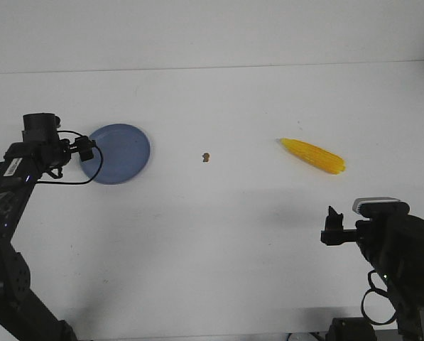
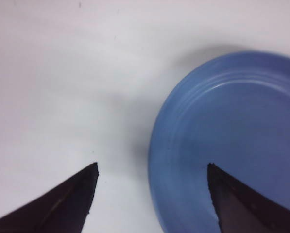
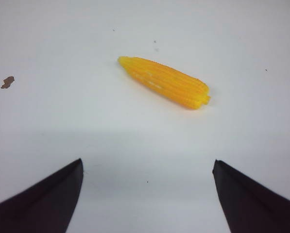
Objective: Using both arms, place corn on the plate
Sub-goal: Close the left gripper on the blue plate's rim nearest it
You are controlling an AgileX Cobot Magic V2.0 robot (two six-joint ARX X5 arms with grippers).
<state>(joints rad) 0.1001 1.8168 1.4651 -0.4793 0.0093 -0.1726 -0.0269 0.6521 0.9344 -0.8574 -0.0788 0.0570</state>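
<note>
Surface (image 1: 219,234): white and plain on my feeds, carrying everything I am working with.

Plate (image 1: 119,153): periwinkle-blue, round, lying flat right at my left claw; I see the claw's tip reaching its near rim in the front view.

Left claw (image 2: 152,170): fingers spread apart, gripping nothing. In my left wrist feed one fingertip (image 2: 89,177) hangs over bare surface outside the rim, the other over the plate's blue floor, so the rim sits between them. Neither finger touches it.

Right claw (image 1: 332,226): fingers wide apart in my right wrist feed, nothing between them but bare surface.

Corn (image 1: 313,154): bright yellow, lying on its side ahead of my right claw and well apart from it, untouched, lying slantwise across my right wrist feed.

Speck (image 1: 206,156): tiny and brown, between the plate and the corn, off to one side ahead of my right claw.
</note>
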